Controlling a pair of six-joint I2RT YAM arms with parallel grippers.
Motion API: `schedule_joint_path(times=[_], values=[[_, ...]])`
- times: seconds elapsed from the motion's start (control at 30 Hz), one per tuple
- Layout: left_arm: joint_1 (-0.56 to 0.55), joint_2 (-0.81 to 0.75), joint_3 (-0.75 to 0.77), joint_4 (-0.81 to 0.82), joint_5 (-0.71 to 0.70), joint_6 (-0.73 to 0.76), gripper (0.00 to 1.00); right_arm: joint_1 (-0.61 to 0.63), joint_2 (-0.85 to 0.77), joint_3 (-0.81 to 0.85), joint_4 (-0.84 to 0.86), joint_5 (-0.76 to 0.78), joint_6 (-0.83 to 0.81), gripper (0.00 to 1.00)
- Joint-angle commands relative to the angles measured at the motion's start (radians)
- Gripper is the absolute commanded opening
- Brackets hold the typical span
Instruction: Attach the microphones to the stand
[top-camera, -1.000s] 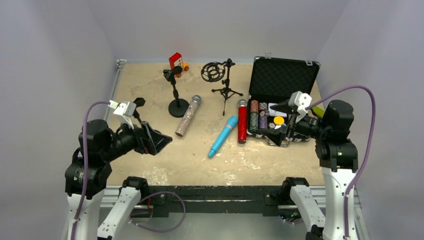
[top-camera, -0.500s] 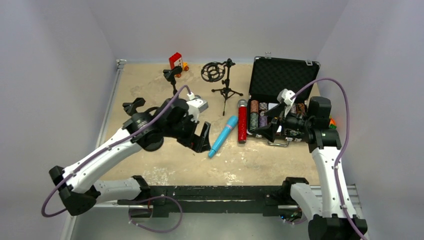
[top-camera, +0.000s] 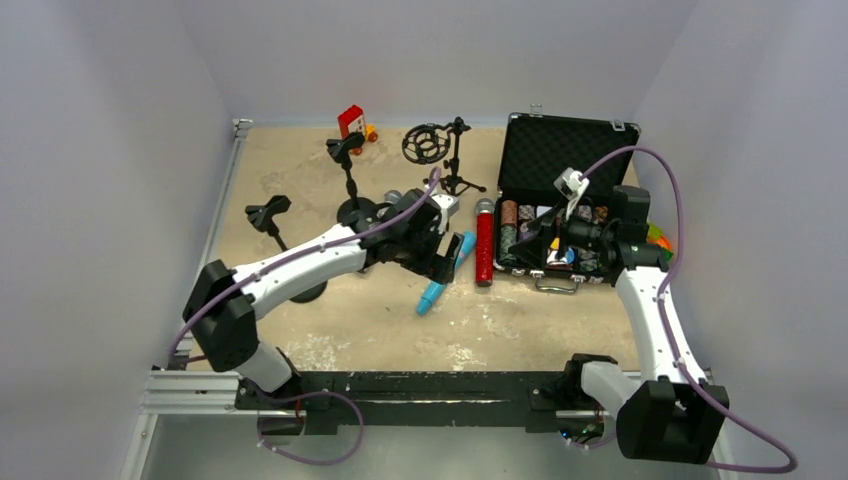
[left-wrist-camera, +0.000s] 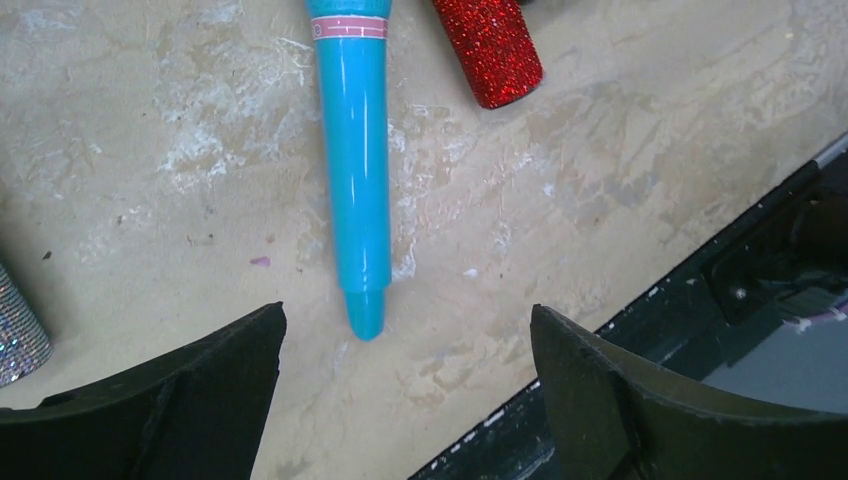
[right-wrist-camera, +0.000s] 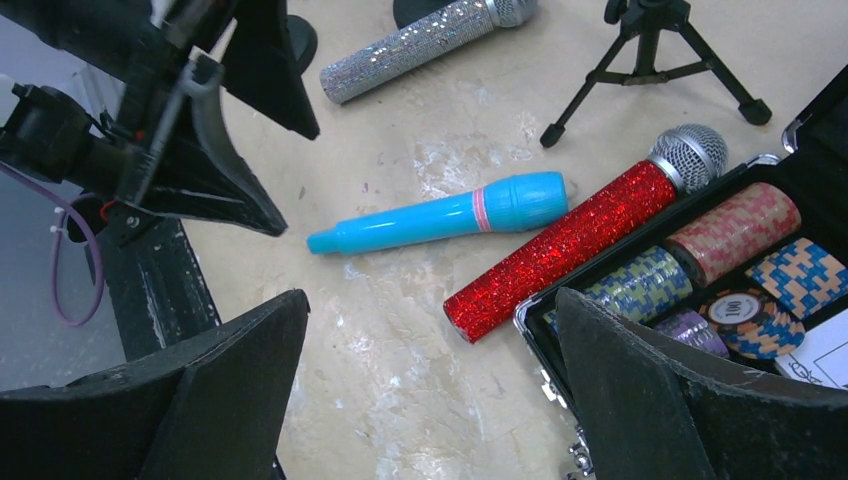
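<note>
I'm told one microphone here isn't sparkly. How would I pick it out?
Find the open black case at the right. A red mic lies beside its left edge, and the blue mic lies slanted just left of that. It is smooth light blue all over with a thin pink band, while the red mic and the silver mic are glittery with grey mesh heads.

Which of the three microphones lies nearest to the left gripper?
The light blue microphone: its tail lies below the open left gripper; the red microphone and silver microphone lie farther off.
</note>
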Motion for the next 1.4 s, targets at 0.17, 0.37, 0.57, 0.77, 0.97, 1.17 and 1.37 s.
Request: schedule_joint_path(times=[0.17, 0.37, 0.57, 0.77, 0.97, 1.17, 1.37], values=[[-0.007, 0.105, -0.043, 0.218, -0.015, -0.020, 0.93, -0.028, -0.007, -0.027, 0.071, -0.057, 0.025, 0.99], [-0.006, 0.135, -0.041, 0.197, -0.088, -0.018, 0.93, -0.052, -0.005, -0.014, 0.062, -0.035, 0.024, 0.99], [0.050, 0.079, -0.037, 0.063, -0.275, 0.055, 0.93, -0.073, -0.017, -0.016, 0.065, -0.040, 0.028, 0.99], [0.156, 0.028, -0.054, -0.042, -0.431, 0.083, 0.88, -0.077, -0.014, -0.014, 0.064, -0.047, 0.028, 0.99], [0.239, 0.064, -0.079, -0.042, -0.456, 0.104, 0.77, -0.081, -0.013, -0.015, 0.064, -0.047, 0.026, 0.99], [0.283, 0.150, -0.080, -0.020, -0.476, 0.119, 0.73, -0.085, -0.011, -0.017, 0.064, -0.049, 0.023, 0.99], [0.311, 0.224, -0.074, 0.020, -0.371, 0.128, 0.68, -0.087, -0.008, -0.017, 0.063, -0.051, 0.020, 0.99]])
